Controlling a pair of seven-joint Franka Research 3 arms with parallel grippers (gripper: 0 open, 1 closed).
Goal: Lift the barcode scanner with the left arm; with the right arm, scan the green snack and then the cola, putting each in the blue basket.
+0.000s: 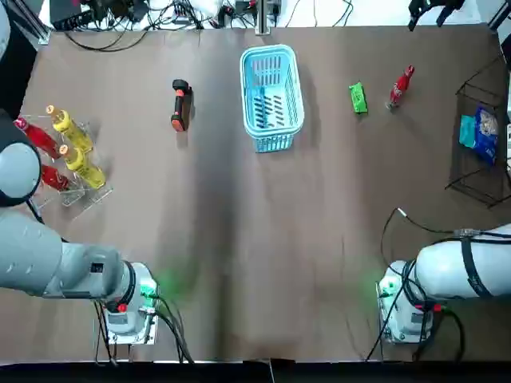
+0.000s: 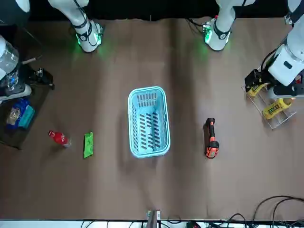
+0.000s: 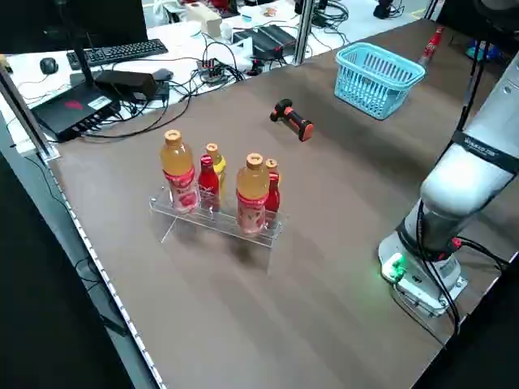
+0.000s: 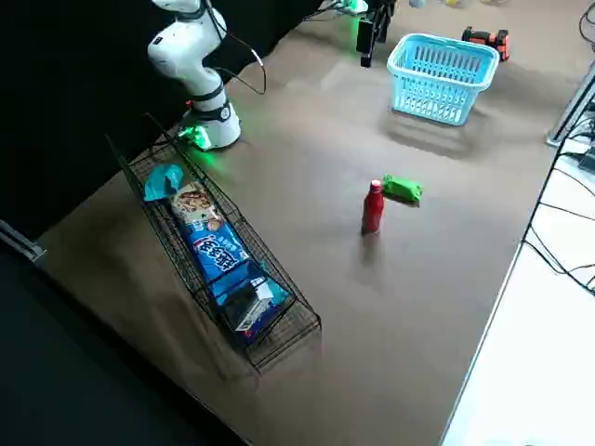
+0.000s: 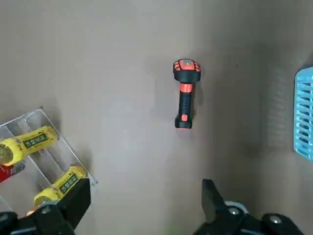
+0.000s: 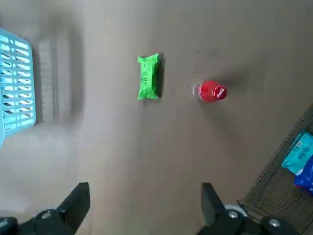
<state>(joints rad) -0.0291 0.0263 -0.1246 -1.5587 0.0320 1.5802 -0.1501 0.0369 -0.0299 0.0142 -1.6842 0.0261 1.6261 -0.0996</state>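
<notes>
left pincer [image 5: 144,192] wide open, empty | barcode scanner [image 5: 184,93] out in front, lying lengthways away from robot | right pincer [image 6: 145,193] open, empty

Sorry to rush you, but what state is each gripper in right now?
Left gripper: open, holding nothing.
Right gripper: open, holding nothing.

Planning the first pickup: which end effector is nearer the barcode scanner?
Left. The left end effector hangs raised near the barcode scanner, by the bottle rack; the right end effector is beyond the blue basket, by the wire rack.
</notes>
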